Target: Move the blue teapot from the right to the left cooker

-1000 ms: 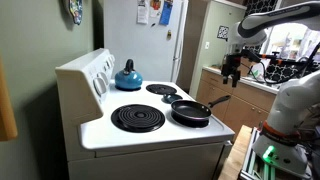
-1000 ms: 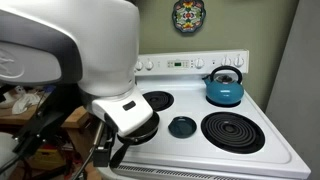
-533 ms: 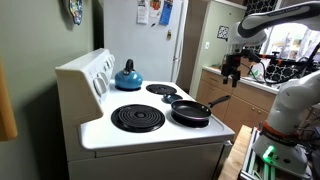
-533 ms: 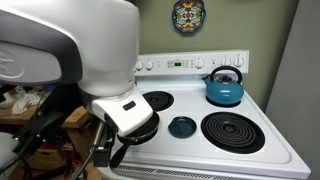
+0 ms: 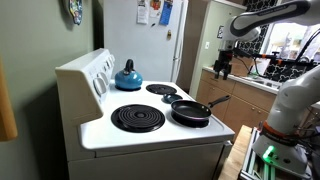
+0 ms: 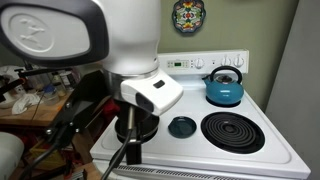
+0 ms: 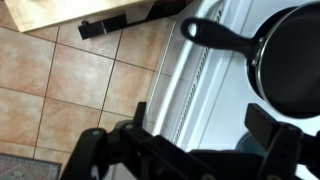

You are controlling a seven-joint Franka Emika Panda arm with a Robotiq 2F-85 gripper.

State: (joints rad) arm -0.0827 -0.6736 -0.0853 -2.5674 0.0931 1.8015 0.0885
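Observation:
The blue teapot [image 5: 128, 75] [image 6: 224, 88] stands upright on a back burner by the stove's control panel. The large black coil burner [image 5: 138, 118] [image 6: 233, 130] lies bare in front of it. My gripper [image 5: 221, 72] hangs in the air above the stove's front edge, well away from the teapot. In the wrist view its two fingers [image 7: 205, 125] stand wide apart with nothing between them, over the stove's edge. The teapot does not show in the wrist view.
A black frying pan [image 5: 190, 111] [image 7: 290, 60] sits on another front burner, handle pointing off the stove. A smaller coil burner [image 5: 162, 90] lies behind it. My arm's bulk [image 6: 100, 50] blocks much of an exterior view. Tiled floor [image 7: 60, 80] lies below.
The arm has swung: the gripper moved a little toward the stove, and the arm's body now covers more of the stove's middle in an exterior view. The teapot and pan have not moved.

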